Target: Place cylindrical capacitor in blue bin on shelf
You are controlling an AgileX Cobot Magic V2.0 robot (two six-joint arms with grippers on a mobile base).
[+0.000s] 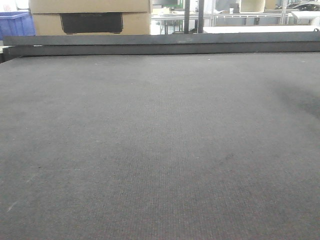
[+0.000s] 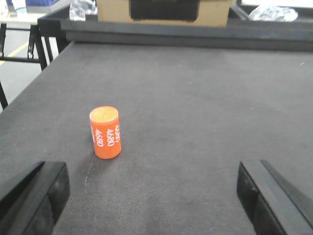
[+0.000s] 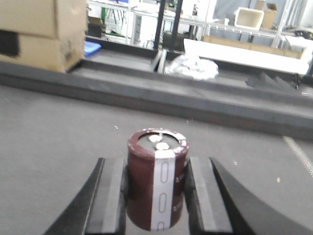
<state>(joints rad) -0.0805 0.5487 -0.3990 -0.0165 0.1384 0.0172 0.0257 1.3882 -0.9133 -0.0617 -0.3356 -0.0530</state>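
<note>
1. The dark grey worktop (image 1: 160,150) fills your front view. A cardboard box (image 1: 90,15) and a blue crate (image 1: 14,24) stand beyond its far edge. Whether that crate is the target bin cannot be told from here.
2. Your right gripper (image 3: 156,169) is clenched on the cylindrical capacitor (image 3: 157,188), pads against both flanks, the can upright above the mat. Squeeze evenly and hold the wrist level on the lift, so the stubby can cannot tip out.
3. Your left gripper (image 2: 154,203) hangs released, jaws wide, grasping nothing. An orange cylinder marked 4680 (image 2: 105,133) stands ahead of it; steer clear.
</note>
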